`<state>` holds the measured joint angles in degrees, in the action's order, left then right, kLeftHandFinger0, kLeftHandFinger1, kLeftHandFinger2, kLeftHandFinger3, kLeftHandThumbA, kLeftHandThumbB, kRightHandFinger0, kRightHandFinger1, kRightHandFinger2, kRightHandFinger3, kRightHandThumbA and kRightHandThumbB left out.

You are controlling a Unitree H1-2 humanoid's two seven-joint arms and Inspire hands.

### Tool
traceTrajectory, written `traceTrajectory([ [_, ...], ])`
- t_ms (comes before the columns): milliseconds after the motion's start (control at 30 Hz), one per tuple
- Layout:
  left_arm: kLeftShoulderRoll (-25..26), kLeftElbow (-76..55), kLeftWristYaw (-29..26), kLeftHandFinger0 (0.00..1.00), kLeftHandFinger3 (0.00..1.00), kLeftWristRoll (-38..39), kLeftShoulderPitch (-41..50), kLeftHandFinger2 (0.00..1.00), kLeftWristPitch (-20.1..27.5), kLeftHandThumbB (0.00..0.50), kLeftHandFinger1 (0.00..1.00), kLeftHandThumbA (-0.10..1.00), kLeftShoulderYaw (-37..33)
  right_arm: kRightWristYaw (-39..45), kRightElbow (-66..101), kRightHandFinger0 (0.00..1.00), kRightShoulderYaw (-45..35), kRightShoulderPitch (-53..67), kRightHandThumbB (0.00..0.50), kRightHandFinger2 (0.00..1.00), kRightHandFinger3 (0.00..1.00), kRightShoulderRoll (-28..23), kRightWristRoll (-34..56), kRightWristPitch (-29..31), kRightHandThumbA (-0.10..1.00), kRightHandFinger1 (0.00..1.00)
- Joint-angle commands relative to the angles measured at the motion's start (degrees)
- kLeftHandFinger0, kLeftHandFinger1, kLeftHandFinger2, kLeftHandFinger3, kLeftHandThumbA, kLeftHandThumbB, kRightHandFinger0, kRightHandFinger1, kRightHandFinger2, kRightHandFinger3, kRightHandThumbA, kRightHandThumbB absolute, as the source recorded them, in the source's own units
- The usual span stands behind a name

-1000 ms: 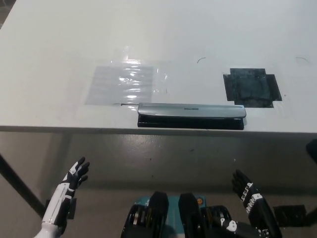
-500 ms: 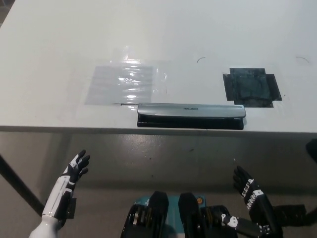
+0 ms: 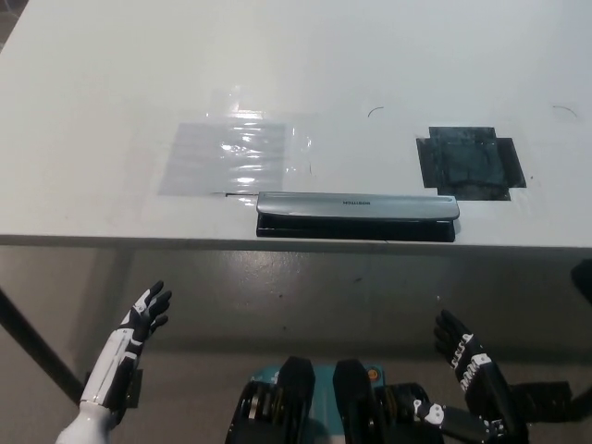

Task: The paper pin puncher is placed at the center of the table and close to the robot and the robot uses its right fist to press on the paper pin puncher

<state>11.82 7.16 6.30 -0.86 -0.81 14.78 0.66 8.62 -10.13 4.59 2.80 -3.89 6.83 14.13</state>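
Paper punch (image 3: 357, 216) lies on the white table (image 3: 111, 83), at its near edge, roughly centre and a little to the right, long axis running left to right. Nothing touches it.

Both hands hang below the table edge, over the grey floor, nearer than the punch and well apart from it. Left hand (image 3: 141, 319), white with dark fingers, at the lower left: forearm rising from the bottom edge, tilted up and to the right, fingers spread apart and pointing toward the table, holding nothing. Right hand (image 3: 460, 348), black with white markings, at the lower right: forearm slanting up and to the left, fingers extended and apart, not curled into a fist, holding nothing. It sits below and right of the punch's right end.

Punch: long and narrow, a silver-grey top bar over a black base, small dark lettering near the middle of the bar. The base shows along the near side.

Just beyond its left end, a clear plastic sheet (image 3: 231, 155) lies flat, glare on it. Farther right, a patch of black tape (image 3: 470, 163) is stuck to the tabletop.
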Motion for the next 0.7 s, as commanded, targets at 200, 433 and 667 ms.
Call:
traceTrajectory([
  [200, 0.0, -1.6, 0.0, 1.0, 1.0, 0.0, -0.8, 1.0, 0.3, 0.098, 1.0, 1.0, 0.0, 1.8, 2.9, 1.0, 0.1, -1.0, 0.164, 1.0, 1.0, -0.3, 0.8, -1.5, 1.0, 1.0],
  [433, -0.3, -0.4, -0.2, 1.0, 1.0, 0.4, -1.2, 1.0, 1.9, 0.107, 1.0, 1.0, 0.4, 1.7, 2.9, 1.0, 0.2, -1.3, 0.171, 1.0, 1.0, -0.1, 0.2, -1.7, 1.0, 1.0],
  [667, -0.4, -0.5, -0.1, 1.0, 1.0, 0.5, -1.1, 1.0, 1.9, 0.139, 1.0, 1.0, 0.4, 1.5, 3.3, 1.0, 0.3, -1.1, 0.183, 1.0, 1.0, -0.1, -0.2, -2.1, 1.0, 1.0],
])
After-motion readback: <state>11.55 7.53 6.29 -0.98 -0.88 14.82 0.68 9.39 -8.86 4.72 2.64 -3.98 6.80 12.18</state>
